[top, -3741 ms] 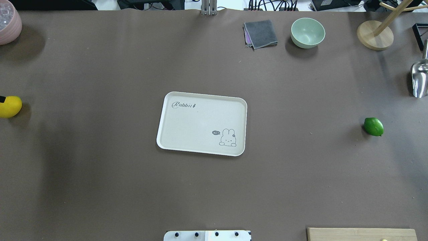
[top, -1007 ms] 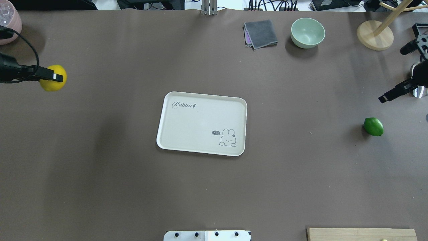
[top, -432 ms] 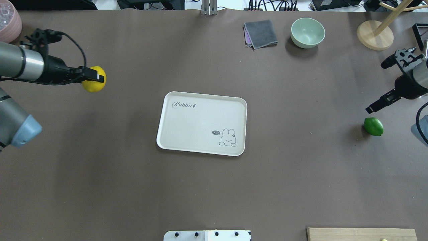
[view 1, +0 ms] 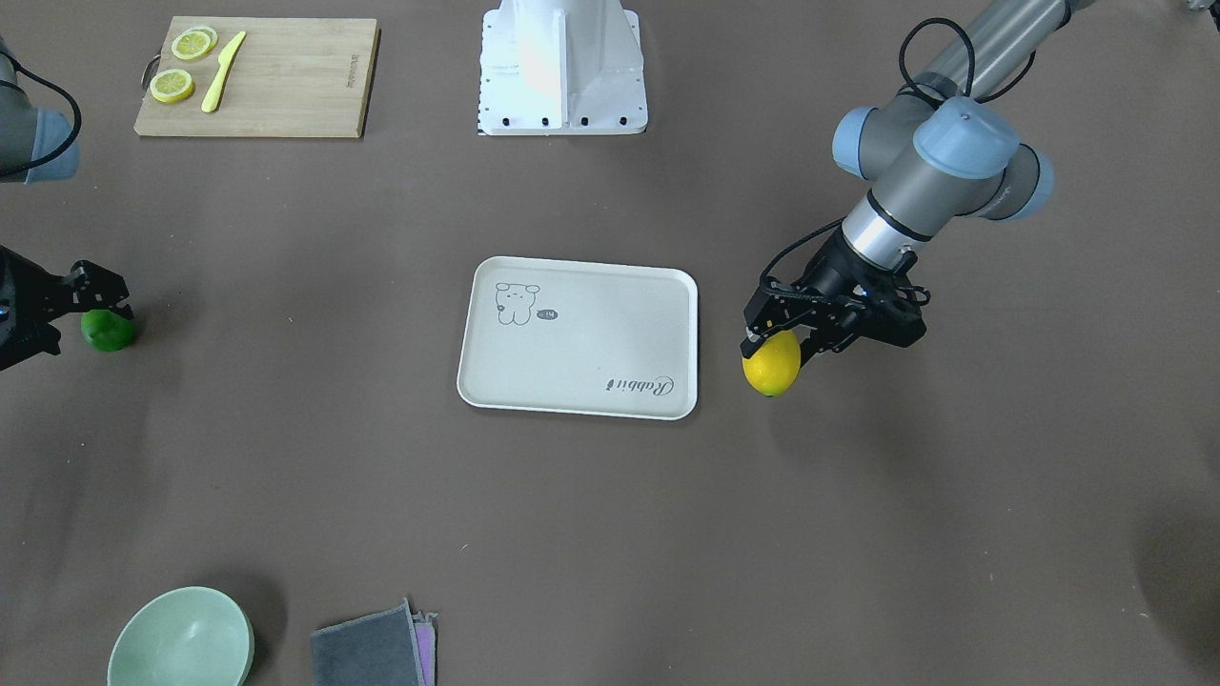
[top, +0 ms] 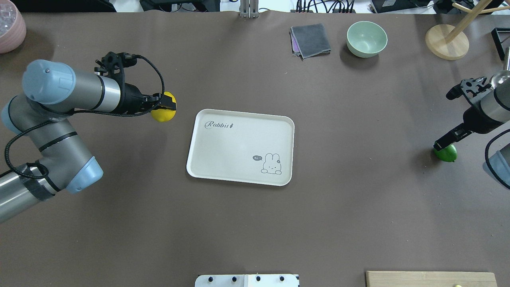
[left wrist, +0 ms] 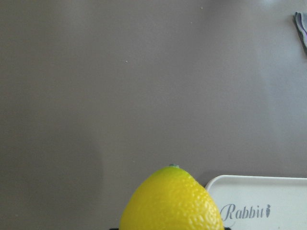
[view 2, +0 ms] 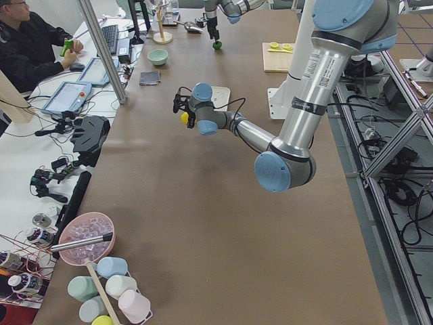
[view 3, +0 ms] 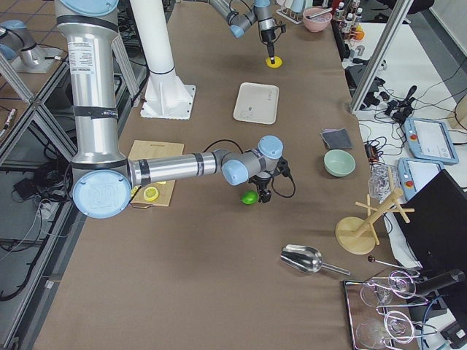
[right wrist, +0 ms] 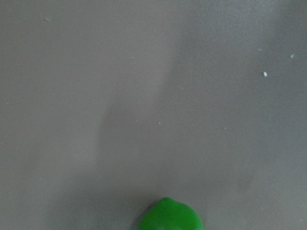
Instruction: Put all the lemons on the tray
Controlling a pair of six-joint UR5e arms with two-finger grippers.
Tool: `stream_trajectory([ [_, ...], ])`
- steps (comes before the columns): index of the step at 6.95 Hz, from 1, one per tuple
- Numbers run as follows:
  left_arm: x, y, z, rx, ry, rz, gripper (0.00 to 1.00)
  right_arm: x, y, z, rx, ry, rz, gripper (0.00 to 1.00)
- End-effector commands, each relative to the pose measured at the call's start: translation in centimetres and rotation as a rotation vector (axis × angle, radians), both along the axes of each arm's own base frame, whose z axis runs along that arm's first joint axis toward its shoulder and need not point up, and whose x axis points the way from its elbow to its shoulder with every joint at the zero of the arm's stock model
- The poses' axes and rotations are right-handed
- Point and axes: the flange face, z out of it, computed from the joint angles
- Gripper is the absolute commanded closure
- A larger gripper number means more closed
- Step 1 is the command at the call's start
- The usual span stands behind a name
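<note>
While the left gripper [top: 163, 108] hangs over the brown table [top: 255, 223], I can see its fingers [view 1: 760, 324] clamped on the yellow lemon [view 1: 772, 364], one on each side of the fruit's upper half. The fruit's lower body bulges out below them. On my front-facing feed that lemon is off the table surface and just beside the tray [view 1: 581, 400], near the short edge at the end with the "Rabbit" script, but not over the rim. The left wrist camera shows the lemon's greenish tip pointing away from the camera. The tray's rounded corner lies close by at lower right.

At the other end of the table the green lemon [view 1: 109, 333] rests on the table, well apart from the tray. The right gripper [view 1: 88, 322] is down over it with its jaws spread. One black finger lies across the lemon's robot-side edge and the other stands off on the far side, so the fruit sits at the fingertips. I cannot tell whether either pad touches the skin. From the right wrist camera only the lemon's rounded top shows at the bottom edge, centred, with no finger in sight.
</note>
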Motion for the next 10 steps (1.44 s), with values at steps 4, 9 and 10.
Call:
stream_trajectory([
  [4,3.3,1.1,-1.9,0.004,-0.006,0.006,1.00,-2.7,0.5,-1.2,0.012,0.012,-0.015,1.00],
  [9,10.3,6.1,-3.9,-0.008,-0.008,-0.008,1.00,-7.2,-4.1,-16.6,-0.062,-0.193,0.103,1.00],
  [10,11.6,6.6,-5.0,-0.025,-0.027,-0.018,1.00,-10.0,-4.2,-20.5,-0.110,-0.220,0.138,1.00],
])
